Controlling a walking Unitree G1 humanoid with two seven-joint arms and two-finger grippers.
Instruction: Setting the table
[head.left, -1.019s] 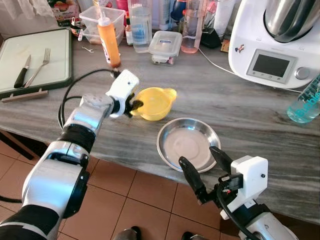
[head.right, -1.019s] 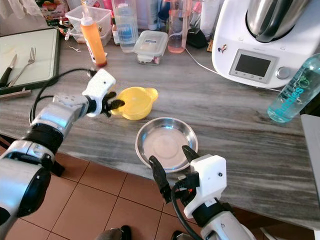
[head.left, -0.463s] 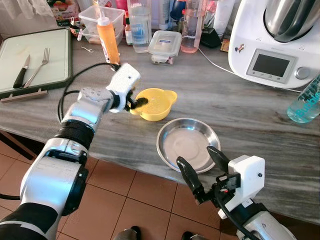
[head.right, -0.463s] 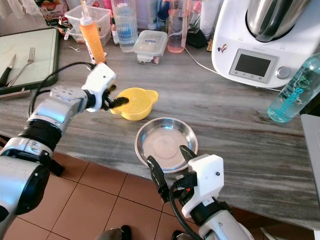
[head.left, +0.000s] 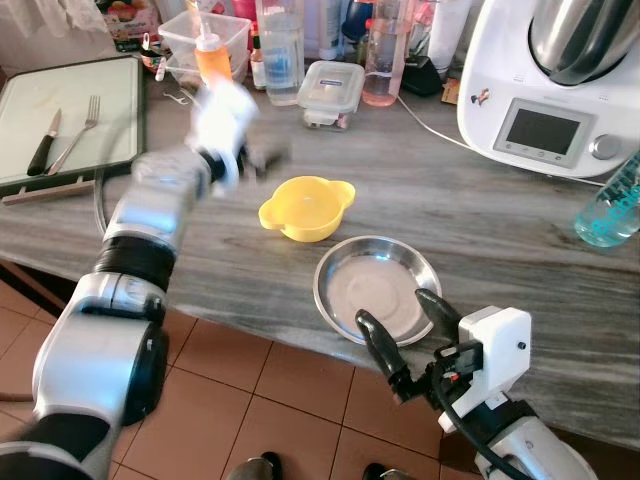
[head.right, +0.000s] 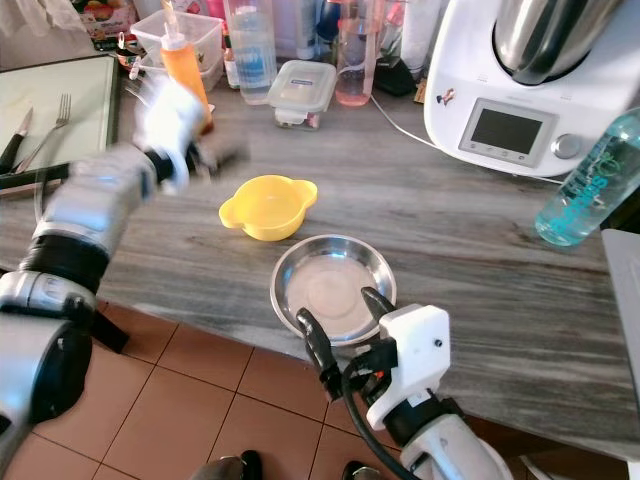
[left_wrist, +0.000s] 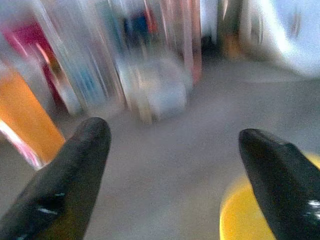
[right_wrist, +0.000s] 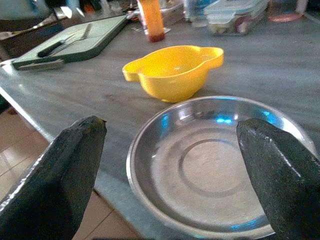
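Yellow bowl (head.left: 305, 207) upright on the grey counter (head.left: 480, 220), just beside the steel plate (head.left: 377, 289) near the front edge. Left gripper (head.left: 262, 153) blurred above the counter, apart from the bowl, fingers spread and empty. Right gripper (head.left: 402, 329) low before the plate, fingers (right_wrist: 60, 170) wide apart. Fork (head.left: 78, 133) and knife (head.left: 44, 143) on the green tray (head.left: 120, 150) at far left.
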